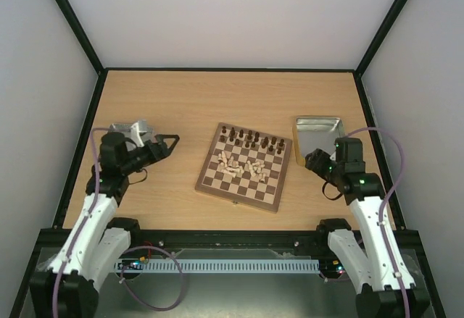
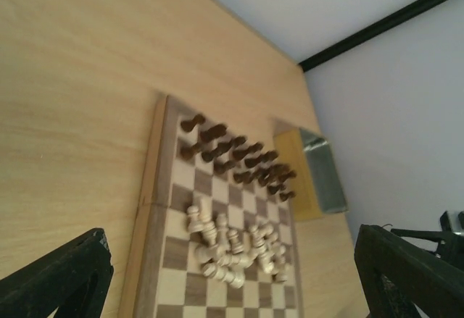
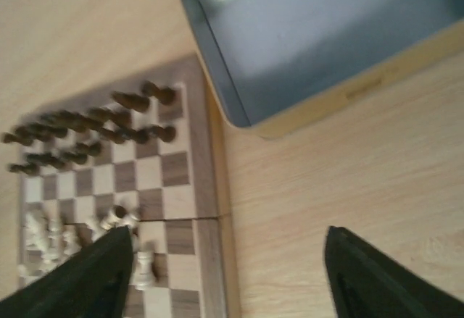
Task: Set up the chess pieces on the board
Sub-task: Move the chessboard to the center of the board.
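We see a matt, pale wood-grain bench (image 1: 181, 101), a smooth wooden board (image 1: 235, 199) carrying small wooden pieces (image 1: 238, 164), and a grey metal tray (image 1: 319, 130) with a dull sheen.

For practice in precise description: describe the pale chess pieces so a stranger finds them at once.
Find the chessboard on the wooden table. On its central squares lies a jumble of cream pieces; unlike the dark pieces ranked along the far edge, they are pale and many lie toppled.
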